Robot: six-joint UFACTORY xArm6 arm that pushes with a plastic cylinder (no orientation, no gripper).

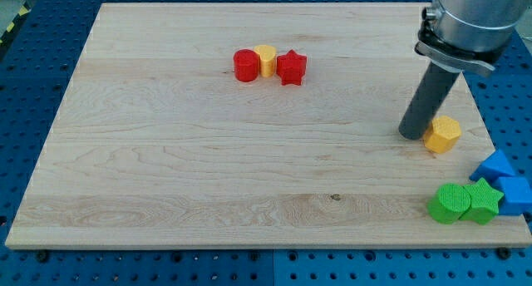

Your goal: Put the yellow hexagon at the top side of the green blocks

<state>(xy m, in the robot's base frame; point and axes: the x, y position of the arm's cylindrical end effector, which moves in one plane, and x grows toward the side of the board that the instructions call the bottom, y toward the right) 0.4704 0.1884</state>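
The upper part of the arm [475, 20] is cut off by the view's top right corner, so only its grey collar and the dark rod below it can be examined. My tip [411, 135] rests on the wooden board [208, 170] with its very end plainly visible; it carries no jaws and holds nothing, standing just to the view's left of the yellow hexagon [443, 134] and touching it or very nearly so, the exact contact being hard to make out. The hexagon lies near the board's right edge, toward the view's top from the green blocks and apart from them. Count of green blocks: two, a green rounded block [449, 203] and a green star [483, 201], pressed side by side at the board's lower right corner. Count of blue blocks: two, a blue triangle-like block [496, 165] and a blue block [516, 195] below it, both overhanging the board's right edge; the lower one is partly cut off by the frame and partly hidden behind the green star, so its shape cannot be determined. Count of red blocks: two, a red cylinder [246, 66] and a red star [292, 67], near the board's top centre. Between them, touching both, stands a second yellow piece, a small yellow block [266, 60] whose outline is partly hidden by its red neighbours. The board sits on a blue perforated table [33, 86].
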